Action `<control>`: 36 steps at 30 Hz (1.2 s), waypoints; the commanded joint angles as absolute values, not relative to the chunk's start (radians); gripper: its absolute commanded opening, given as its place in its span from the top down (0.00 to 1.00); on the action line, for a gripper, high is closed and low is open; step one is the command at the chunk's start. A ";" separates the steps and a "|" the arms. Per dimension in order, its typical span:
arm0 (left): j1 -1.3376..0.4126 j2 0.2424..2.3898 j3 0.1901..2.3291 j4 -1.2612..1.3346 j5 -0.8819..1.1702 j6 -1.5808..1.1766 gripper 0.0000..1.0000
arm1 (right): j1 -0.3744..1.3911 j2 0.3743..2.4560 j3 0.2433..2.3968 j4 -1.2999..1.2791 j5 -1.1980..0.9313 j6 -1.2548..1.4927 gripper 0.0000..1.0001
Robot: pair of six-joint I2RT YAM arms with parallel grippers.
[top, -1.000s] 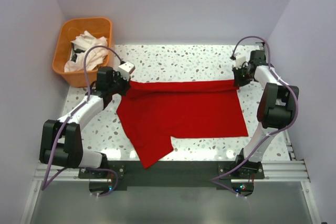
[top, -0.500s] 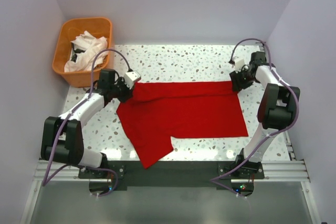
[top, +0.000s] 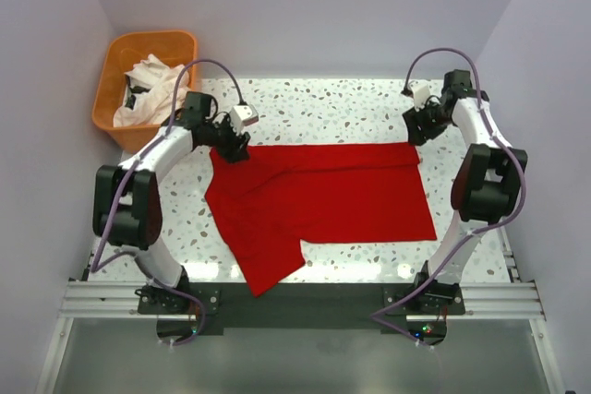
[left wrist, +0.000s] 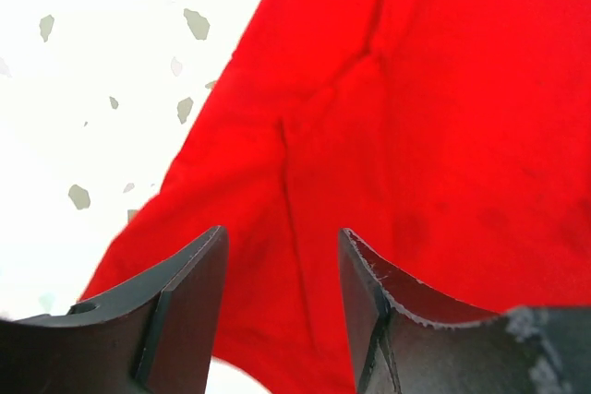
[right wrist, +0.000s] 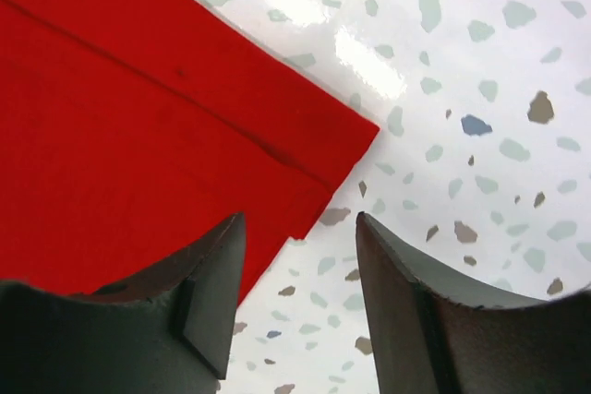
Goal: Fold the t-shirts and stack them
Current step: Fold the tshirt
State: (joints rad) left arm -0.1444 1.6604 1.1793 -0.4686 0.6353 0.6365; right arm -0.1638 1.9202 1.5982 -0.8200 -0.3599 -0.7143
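A red t-shirt lies spread on the speckled table, its far edge folded over toward the near side. One sleeve sticks out at the near left. My left gripper hovers open over the shirt's far left corner, nothing between its fingers. Just past the far right corner, my right gripper is open too, with bare table between its jaws. White t-shirts lie crumpled in the orange basket.
The orange basket stands at the table's far left corner, beside the left wall. Walls close in on the left, back and right. Speckled tabletop shows beyond the red shirt.
Both grippers have let go of the red shirt's far corners and opened. The right one has lifted, and the left one has moved a little sideways. The folded edge now rests flat.
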 commanded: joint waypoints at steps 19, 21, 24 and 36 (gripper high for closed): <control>-0.241 1.956 1.359 -0.492 0.621 0.515 0.39 | -0.098 2.175 1.804 -1.041 -0.356 -0.854 0.54; -0.247 1.968 1.374 -0.489 0.633 0.515 0.38 | -0.098 2.166 1.802 -1.071 -0.360 -0.868 0.57; -0.258 1.985 1.387 -0.491 0.641 0.512 0.37 | -0.098 2.143 1.786 -1.091 -0.362 -0.891 0.59; -0.278 1.983 1.397 -0.520 0.701 0.541 0.45 | -0.098 2.077 1.690 -1.131 -0.360 -0.969 0.66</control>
State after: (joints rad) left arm -0.2718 1.9987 1.3731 -0.5175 0.6556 0.5350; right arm -0.0994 2.1712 1.6962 -1.0966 -0.3534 -0.9291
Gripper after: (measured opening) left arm 0.566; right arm 0.358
